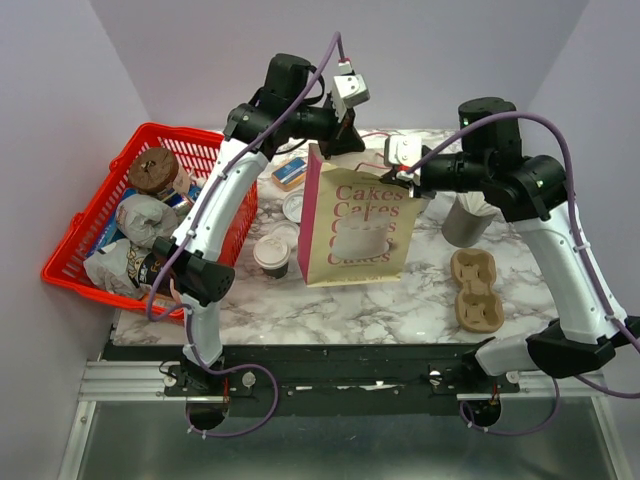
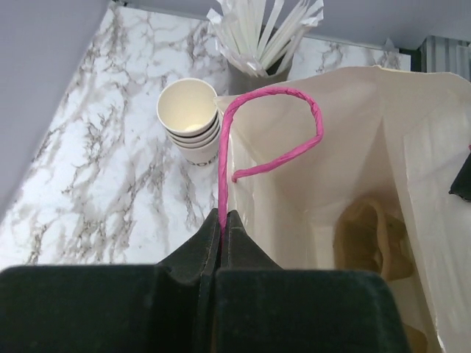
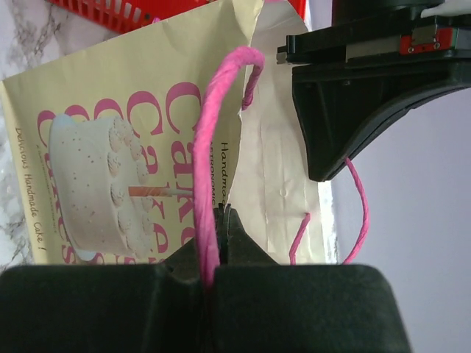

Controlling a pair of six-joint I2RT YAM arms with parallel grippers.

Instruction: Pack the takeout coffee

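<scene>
The takeout coffee [image 1: 271,255], a small cream cup with a dark lower band and a white lid, stands on the marble table just left of the bag. It is out of both wrist views. The cream "Cakes" paper bag [image 1: 360,225] stands upright in the middle. My left gripper [image 1: 345,135] is shut on one pink handle [image 2: 280,125] at the bag's top left. My right gripper [image 1: 405,175] is shut on the other pink handle [image 3: 221,132] at its top right. The bag mouth [image 2: 353,169] is held open between them.
A red basket [image 1: 80,230] of wrapped goods sits at the left. A tan cup carrier [image 1: 474,290] lies right of the bag. A grey cup of white sticks [image 1: 468,220] and a stack of plain cups [image 2: 190,118] stand behind. A loose white lid [image 1: 295,207] lies near the coffee.
</scene>
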